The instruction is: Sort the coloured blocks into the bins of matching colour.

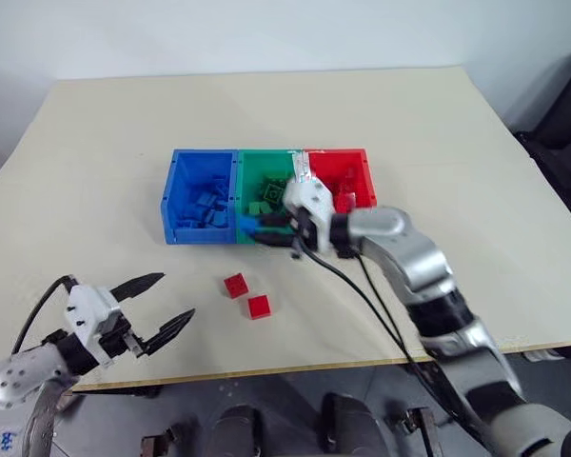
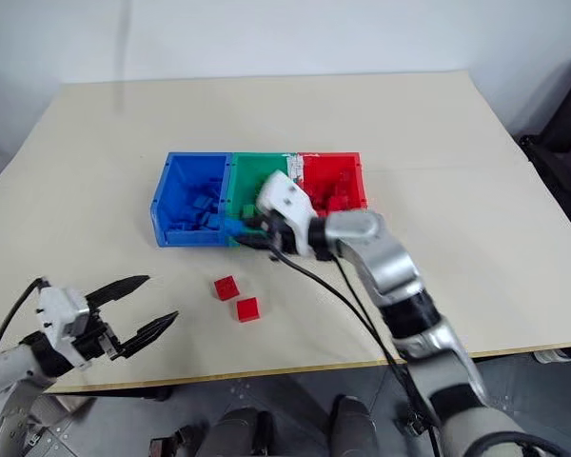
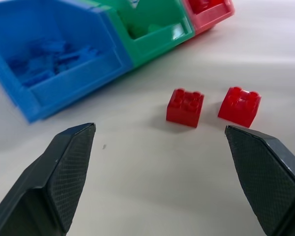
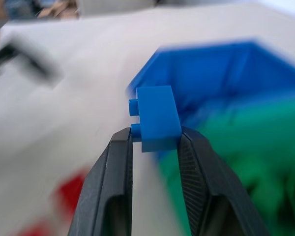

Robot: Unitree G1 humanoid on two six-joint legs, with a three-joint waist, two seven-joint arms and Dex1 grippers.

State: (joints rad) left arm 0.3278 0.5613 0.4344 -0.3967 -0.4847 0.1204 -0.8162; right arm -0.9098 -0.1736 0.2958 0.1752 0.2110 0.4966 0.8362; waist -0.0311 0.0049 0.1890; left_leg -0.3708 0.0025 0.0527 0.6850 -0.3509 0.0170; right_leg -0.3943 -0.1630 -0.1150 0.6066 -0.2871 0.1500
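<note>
Item: blue block (image 4: 157, 118), pinched between the fingers of the right gripper (image 1: 264, 227), carried at the near edge of the bins (image 2: 162, 224), about where green meets blue. Studs face sideways, toward the open table; long axis apparently runs up out of the fingers, though blur hinders certainty. Handling: travel on over the blue bin (image 1: 174, 205) and release well inside its walls. Two red blocks (image 3: 185, 105) lie near on the table (image 1: 457, 143). Left gripper (image 1: 157, 309): spread wide, empty.
</note>
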